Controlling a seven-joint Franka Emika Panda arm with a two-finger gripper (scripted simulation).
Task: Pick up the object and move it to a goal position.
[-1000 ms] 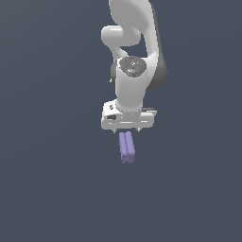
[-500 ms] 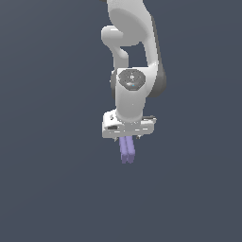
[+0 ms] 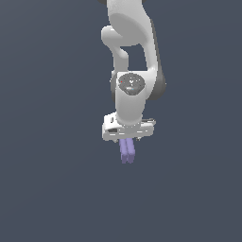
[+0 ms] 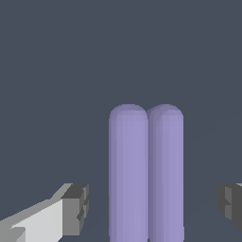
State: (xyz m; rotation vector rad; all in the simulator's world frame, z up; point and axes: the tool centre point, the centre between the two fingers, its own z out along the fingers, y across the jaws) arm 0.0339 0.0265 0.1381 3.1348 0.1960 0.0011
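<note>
Nothing but flat dark grey floor [image 3: 52,189] all round here, open out to every border of the exterior view, so there is room on every side of the arm [image 3: 130,56]. The arm hangs down the middle of that view, white, with the gripper [image 3: 128,141] at its lower end pointing downward. Poking out just beneath the gripper body is the block [image 3: 127,151], lavender, two rounded bars side by side, long axis running away from the gripper. Now the wrist view: the block [image 4: 146,172] stands right between the fingers, and look at the gaps. One finger [image 4: 75,209] sits well off one flank, the other finger [image 4: 230,205] just shows at the frame edge off the other flank, grey floor visible between each pad and the purple. So the jaws are spread wide, touching nothing, the block centred between them but ungripped. Whether it rests on the floor cannot be told.
</note>
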